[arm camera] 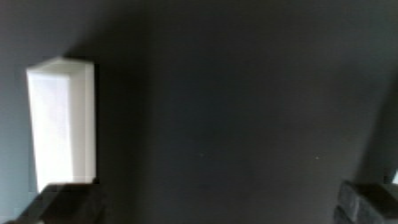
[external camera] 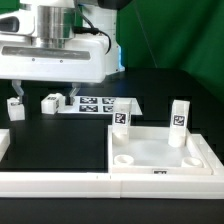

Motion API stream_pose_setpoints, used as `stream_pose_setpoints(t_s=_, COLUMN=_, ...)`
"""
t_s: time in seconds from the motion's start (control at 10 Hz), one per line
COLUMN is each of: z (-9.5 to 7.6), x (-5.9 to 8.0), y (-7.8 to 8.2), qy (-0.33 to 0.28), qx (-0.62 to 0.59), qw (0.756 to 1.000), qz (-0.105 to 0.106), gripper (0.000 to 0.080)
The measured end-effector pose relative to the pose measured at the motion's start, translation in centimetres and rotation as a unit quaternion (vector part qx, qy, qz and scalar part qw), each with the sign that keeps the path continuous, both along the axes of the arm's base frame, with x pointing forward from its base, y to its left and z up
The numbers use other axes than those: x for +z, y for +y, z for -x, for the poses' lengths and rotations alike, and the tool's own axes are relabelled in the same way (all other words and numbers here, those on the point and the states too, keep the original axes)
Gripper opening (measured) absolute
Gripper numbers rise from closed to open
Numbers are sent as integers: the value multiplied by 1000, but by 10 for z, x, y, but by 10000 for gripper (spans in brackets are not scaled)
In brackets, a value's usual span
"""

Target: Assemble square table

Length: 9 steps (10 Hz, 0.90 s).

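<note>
Claw (arm camera: pixel 222 205) is hanging open, gripping nothing. Tabletop (external camera: pixel 160 148) is sitting lower right in the exterior view, carrying two upright legs (external camera: pixel 122 118). A loose leg (arm camera: pixel 59 125) is lying just beside one finger, off-centre. I am planning to centre over it before closing.

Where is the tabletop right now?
The tabletop lies low on the exterior view's right, in front of the marker board, with two upright legs at its far corners.
</note>
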<state>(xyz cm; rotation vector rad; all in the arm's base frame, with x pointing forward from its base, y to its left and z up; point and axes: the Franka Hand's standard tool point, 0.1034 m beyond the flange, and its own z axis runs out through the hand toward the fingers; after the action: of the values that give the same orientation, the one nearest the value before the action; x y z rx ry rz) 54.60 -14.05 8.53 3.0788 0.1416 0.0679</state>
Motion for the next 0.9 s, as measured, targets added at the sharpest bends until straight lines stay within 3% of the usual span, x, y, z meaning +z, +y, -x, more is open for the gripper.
stream_pose_setpoints(t_s=0.4, z=8, x=-3, y=7, qy=48, qx=-5, qw=999, qz=-15, gripper=649)
stream_pose_setpoints(t_s=0.6, z=52, x=-18, y=0, qy=148, qx=-50, qw=987, qz=-33, gripper=649)
stream_pose_setpoints(t_s=0.8, z=90, x=-21, y=4, qy=270, qx=-87, qw=958, qz=-37, gripper=649)
stream_pose_setpoints(t_s=0.9, z=87, x=-22, y=5, qy=302, qx=-87, qw=949, qz=-39, gripper=649)
